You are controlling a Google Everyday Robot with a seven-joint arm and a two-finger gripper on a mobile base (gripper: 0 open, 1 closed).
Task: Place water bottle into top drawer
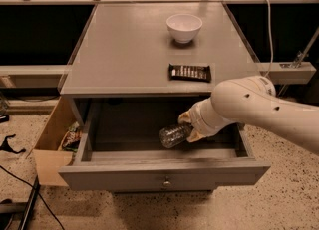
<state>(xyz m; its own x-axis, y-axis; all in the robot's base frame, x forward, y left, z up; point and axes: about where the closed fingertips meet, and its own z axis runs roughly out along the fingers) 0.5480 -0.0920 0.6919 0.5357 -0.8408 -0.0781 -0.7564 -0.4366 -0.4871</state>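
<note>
My hand (189, 127) clamped on neck end of water bottle (172, 136), which lies sideways, low inside open top drawer (164, 173). I judge bottle light, thin-walled, crushable, slick. Stiffer neck best hold.

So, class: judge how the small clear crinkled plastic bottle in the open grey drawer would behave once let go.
Held on its side by the gripper, the clear crinkled plastic bottle is round, so it probably rolls on the grey wooden drawer floor. It looks empty and thin-walled: likely light, easily dented.

White arm (259, 107) slanting down-left, jaws tight around water bottle (174, 136) inside top drawer (124, 178).
</note>
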